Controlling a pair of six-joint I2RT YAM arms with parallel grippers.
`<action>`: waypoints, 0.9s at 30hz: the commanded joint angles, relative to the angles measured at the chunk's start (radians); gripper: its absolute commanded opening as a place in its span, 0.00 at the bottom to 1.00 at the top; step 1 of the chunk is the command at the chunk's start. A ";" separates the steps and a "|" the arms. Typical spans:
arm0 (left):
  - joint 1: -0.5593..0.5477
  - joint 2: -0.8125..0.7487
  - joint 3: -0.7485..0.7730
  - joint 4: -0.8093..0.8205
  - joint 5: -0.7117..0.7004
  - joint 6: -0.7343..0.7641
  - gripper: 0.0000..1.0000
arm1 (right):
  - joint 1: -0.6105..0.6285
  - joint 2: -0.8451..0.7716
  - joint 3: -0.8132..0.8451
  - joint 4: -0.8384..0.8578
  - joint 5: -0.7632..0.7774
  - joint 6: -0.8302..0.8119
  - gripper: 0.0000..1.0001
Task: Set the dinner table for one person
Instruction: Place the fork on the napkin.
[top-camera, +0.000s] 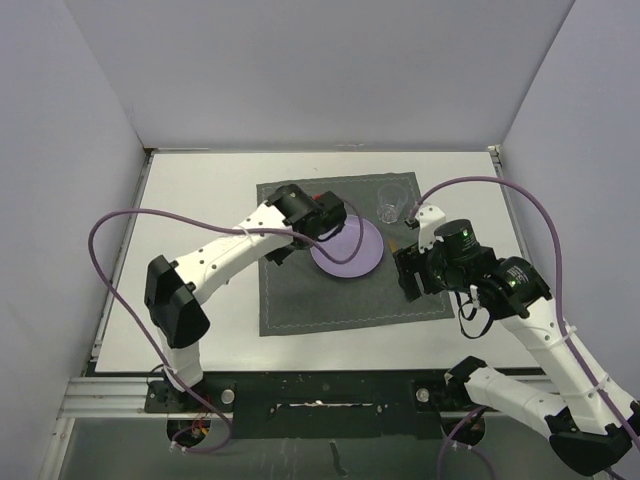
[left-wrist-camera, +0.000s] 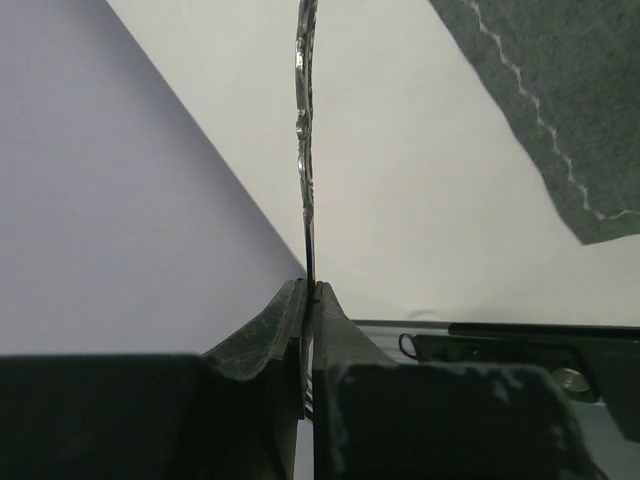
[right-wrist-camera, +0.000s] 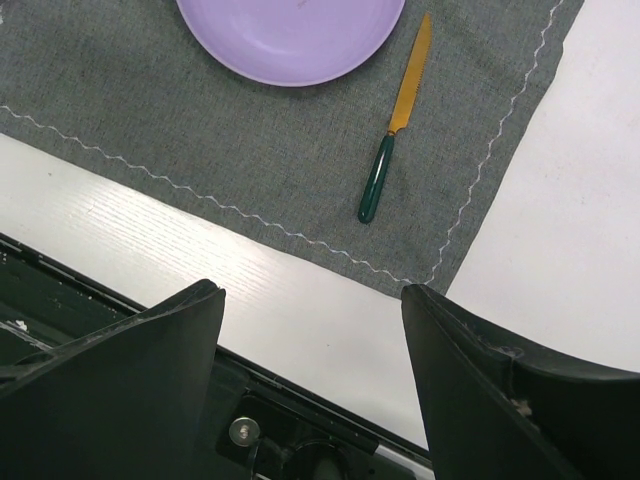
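Observation:
The dinner table (top-camera: 200, 195) is a white top with a dark grey stitched placemat (top-camera: 300, 300) on it. On the mat lies a purple plate (top-camera: 352, 252), which also shows in the right wrist view (right-wrist-camera: 290, 35). My left gripper (top-camera: 328, 222) hovers at the plate's left rim. In its wrist view the left gripper (left-wrist-camera: 311, 290) is shut on a thin silvery utensil (left-wrist-camera: 305, 120) seen edge-on. A knife (right-wrist-camera: 400, 120) with an orange blade and green handle lies on the mat right of the plate. My right gripper (right-wrist-camera: 312, 300) stands open and empty over the mat's near right corner.
A clear glass (top-camera: 388, 210) stands on the mat's far right corner. White walls close in the table on the left, back and right. A metal rail (top-camera: 300, 385) runs along the front edge between the arm bases.

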 joint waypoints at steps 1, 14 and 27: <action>-0.067 -0.067 -0.078 -0.057 -0.157 0.052 0.00 | 0.005 -0.017 0.006 0.028 -0.009 -0.005 0.73; -0.189 -0.173 -0.254 -0.067 -0.144 0.218 0.00 | 0.005 0.004 0.031 -0.013 0.124 0.012 0.71; -0.335 -0.523 -0.560 0.223 0.054 0.936 0.00 | 0.005 0.012 0.068 -0.043 0.219 0.021 0.71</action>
